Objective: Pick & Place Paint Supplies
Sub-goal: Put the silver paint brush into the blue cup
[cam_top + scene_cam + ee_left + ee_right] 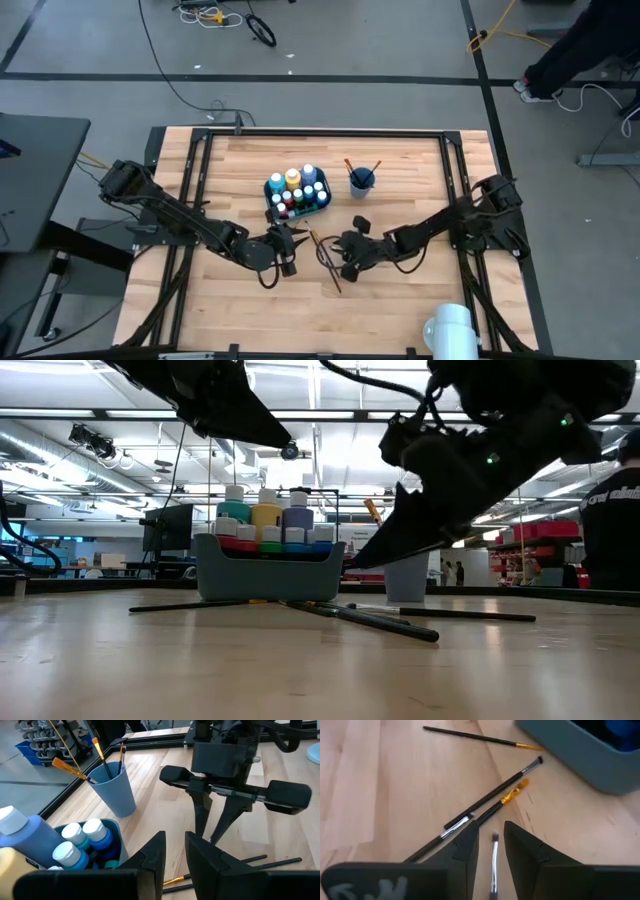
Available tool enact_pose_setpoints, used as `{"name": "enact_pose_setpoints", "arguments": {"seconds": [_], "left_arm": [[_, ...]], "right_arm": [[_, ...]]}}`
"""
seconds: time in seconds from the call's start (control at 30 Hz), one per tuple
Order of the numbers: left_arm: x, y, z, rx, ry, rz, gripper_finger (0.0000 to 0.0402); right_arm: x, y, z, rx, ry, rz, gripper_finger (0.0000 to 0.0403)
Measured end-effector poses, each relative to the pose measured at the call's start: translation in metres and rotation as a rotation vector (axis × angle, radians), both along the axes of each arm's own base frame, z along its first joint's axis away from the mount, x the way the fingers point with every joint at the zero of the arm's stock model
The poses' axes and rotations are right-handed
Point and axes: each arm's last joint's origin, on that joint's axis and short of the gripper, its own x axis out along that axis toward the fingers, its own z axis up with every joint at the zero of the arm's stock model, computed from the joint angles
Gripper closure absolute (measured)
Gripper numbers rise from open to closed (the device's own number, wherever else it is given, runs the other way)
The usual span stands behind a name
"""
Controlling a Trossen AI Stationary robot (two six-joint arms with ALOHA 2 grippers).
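Right end effector (490, 850) slightly open over paintbrushes (485, 800), empty; left end effector (172, 860) likewise.

- Bare wood is lying open across the near part of the table (400, 310) and along its far left side.
- The teal bin (297, 205) of paint bottles (295, 188) and the blue cup (361, 182) are blocking the far middle.
- Loose paintbrushes (328, 262) are cluttering the centre between the left gripper (287, 262) and the right gripper (327, 251).
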Motion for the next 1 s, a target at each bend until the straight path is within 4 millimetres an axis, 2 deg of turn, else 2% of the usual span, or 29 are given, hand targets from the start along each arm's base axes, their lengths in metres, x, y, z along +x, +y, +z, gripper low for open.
{"name": "enact_pose_setpoints", "arguments": {"seconds": [0.23,0.33,0.63,0.77,1.0], "left_arm": [[0.0,0.0,0.0,0.0,0.001,-0.001,0.032],[0.0,0.0,0.0,-0.001,0.001,-0.001,0.032],[0.0,0.0,0.0,0.0,0.004,-0.007,0.032],[0.0,0.0,0.0,-0.001,0.005,-0.009,0.032],[0.0,0.0,0.0,0.0,0.005,-0.01,0.032]], "right_arm": [[0.005,-0.009,-0.019,0.164,0.061,-0.011,0.0307],[0.005,-0.013,-0.027,0.145,0.085,-0.036,0.0307],[0.007,-0.02,-0.029,0.149,0.111,0.001,0.0309],[0.007,-0.021,-0.029,0.174,0.113,-0.025,0.0328],[0.007,-0.026,-0.029,0.182,0.119,-0.041,0.0392]]}}
